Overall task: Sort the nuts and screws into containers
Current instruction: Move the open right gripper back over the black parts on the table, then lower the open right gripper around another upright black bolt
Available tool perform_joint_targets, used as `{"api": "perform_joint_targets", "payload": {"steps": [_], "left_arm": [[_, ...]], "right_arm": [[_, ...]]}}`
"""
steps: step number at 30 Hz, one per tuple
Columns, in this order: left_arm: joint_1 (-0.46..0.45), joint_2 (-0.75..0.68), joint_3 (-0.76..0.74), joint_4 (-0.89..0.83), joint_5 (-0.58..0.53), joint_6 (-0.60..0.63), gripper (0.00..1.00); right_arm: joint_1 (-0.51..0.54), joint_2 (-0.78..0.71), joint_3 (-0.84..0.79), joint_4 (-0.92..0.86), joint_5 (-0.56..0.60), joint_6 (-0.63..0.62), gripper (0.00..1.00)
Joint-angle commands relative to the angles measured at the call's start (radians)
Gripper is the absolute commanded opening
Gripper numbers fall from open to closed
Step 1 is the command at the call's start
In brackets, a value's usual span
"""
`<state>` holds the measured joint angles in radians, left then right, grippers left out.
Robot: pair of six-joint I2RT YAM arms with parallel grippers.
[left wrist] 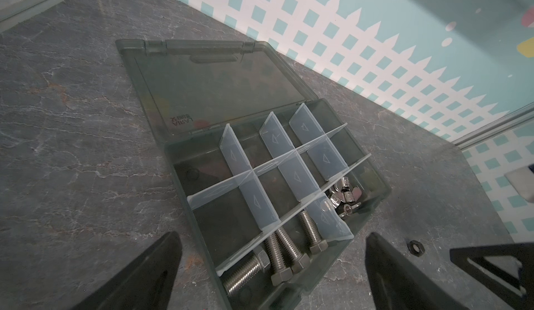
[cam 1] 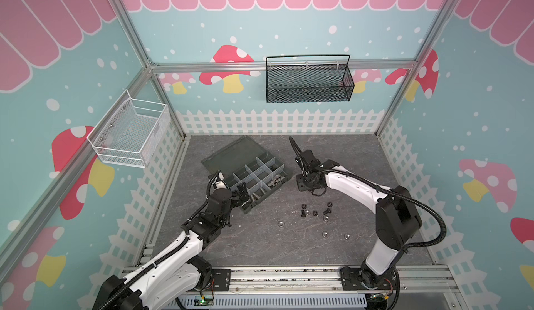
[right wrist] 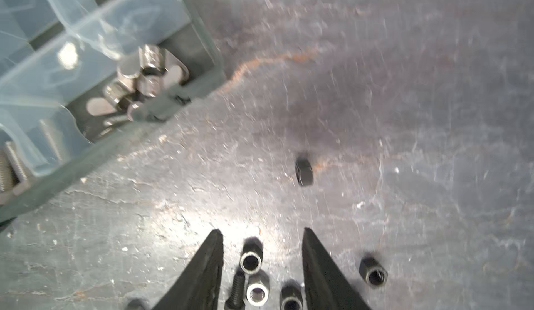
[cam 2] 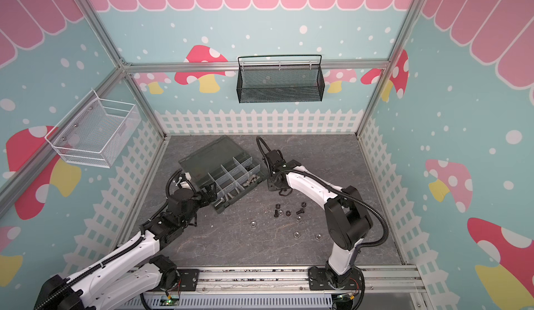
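Beside the organiser box (right wrist: 86,158), loose nuts (right wrist: 251,261) lie below the part-spread right gripper (right wrist: 261,230); left gripper (left wrist: 274,233) gapes wide.

White shells (cam 1: 346,184), black joints (cam 1: 396,216), ribbed conduits (cam 1: 444,227) (black, one per arm), wedge-shaped pincer fingers (right wrist: 202,276).

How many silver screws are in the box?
4, in the left wrist view: screws lie side by side in one edge compartment of the box; dividers may hide more.
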<state>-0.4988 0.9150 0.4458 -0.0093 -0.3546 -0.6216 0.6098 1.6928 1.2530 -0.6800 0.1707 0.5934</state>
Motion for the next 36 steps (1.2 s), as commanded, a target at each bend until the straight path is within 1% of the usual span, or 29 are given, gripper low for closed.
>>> {"api": "perform_joint_targets", "payload": {"steps": [1, 7, 11, 13, 16, 21, 28, 36], "left_arm": [[0.006, 0.018, 0.026, 0.015, 0.013, -0.016, 1.0], [0.007, 0.047, 0.032, 0.034, 0.029, -0.025, 1.0], [0.006, 0.065, 0.035, 0.044, 0.029, -0.03, 1.0], [0.005, 0.079, 0.039, 0.057, 0.062, -0.031, 0.99], [0.006, 0.108, 0.049, 0.072, 0.081, -0.034, 1.0], [0.005, 0.152, 0.07, 0.078, 0.116, -0.039, 1.0], [0.006, 0.157, 0.075, 0.074, 0.116, -0.037, 1.0], [0.006, 0.151, 0.074, 0.06, 0.112, -0.035, 1.0]], "right_arm": [[0.002, -0.076, -0.085, -0.017, 0.022, 0.109, 0.49], [-0.002, -0.193, -0.225, -0.042, 0.004, 0.202, 0.52], [-0.01, -0.239, -0.303, -0.04, -0.018, 0.253, 0.53], [-0.016, -0.257, -0.338, -0.036, -0.026, 0.273, 0.54], [-0.026, -0.279, -0.388, -0.011, -0.057, 0.29, 0.54], [-0.064, -0.312, -0.468, 0.043, -0.102, 0.311, 0.54], [-0.136, -0.338, -0.55, 0.143, -0.169, 0.312, 0.57], [-0.188, -0.316, -0.571, 0.226, -0.196, 0.298, 0.55]]}}
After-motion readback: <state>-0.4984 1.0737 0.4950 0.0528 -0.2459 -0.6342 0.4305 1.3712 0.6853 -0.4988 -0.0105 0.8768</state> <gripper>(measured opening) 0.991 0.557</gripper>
